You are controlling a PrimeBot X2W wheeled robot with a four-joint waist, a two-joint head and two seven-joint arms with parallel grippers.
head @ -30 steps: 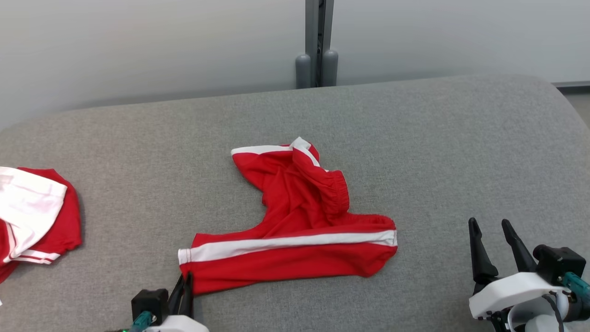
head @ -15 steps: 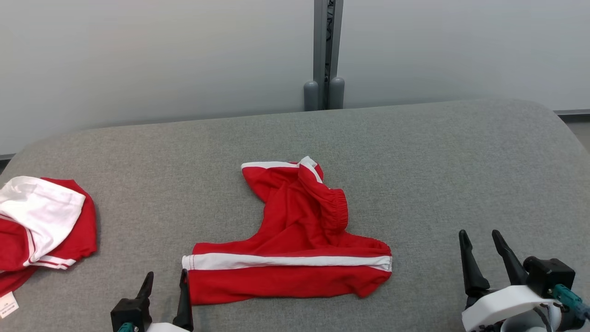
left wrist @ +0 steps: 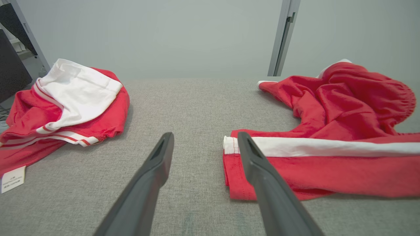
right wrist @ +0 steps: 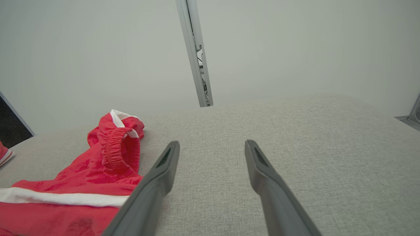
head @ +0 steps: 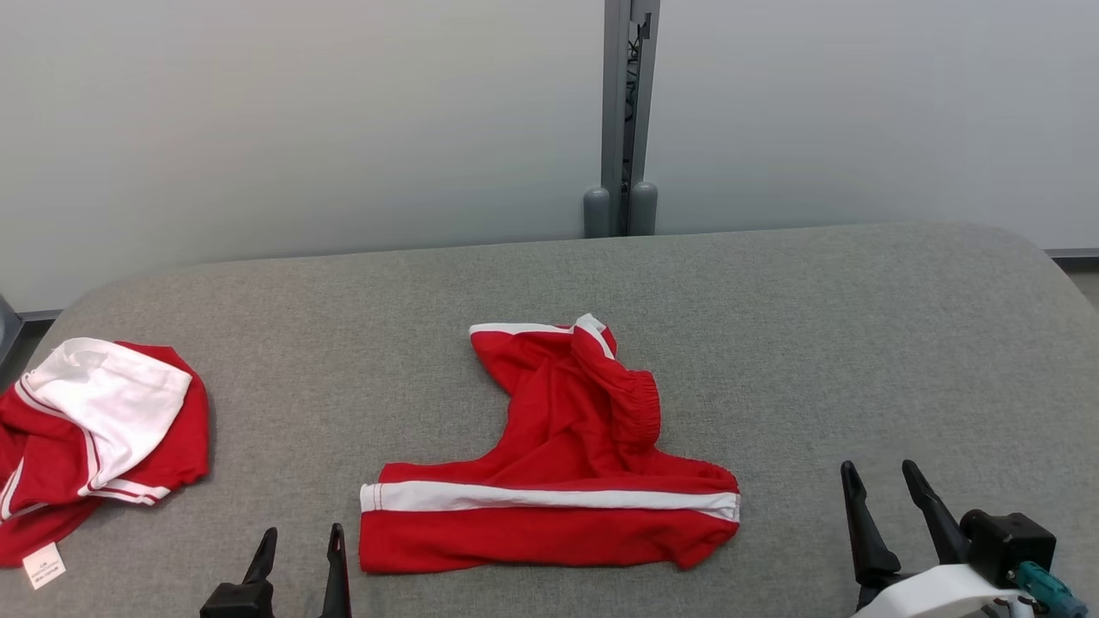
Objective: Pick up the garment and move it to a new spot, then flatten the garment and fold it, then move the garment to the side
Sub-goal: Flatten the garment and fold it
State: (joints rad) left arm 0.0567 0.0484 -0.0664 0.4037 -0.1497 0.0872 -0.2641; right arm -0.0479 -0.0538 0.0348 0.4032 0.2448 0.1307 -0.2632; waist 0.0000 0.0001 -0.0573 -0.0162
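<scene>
Hovering left gripper [head: 300, 536] low over the grey padded surface [head: 816, 343], fingers spread apart, gripping nothing. Parking right gripper [head: 878, 472] far right, likewise splayed and empty. Reading the jersey [head: 94, 438] as lying bunched at the surface's left edge, care label [head: 43, 565] nearest, no clean long axis. Placing it well left of the left gripper, so favouring the left arm. Noting red shorts [head: 558, 481] just right of that gripper, seemingly clear.

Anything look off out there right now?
The red shorts lie rumpled in the middle, waistband bunched up, not flat. The red-and-white jersey sits crumpled at the left edge of the grey surface, its care label sticking out.
</scene>
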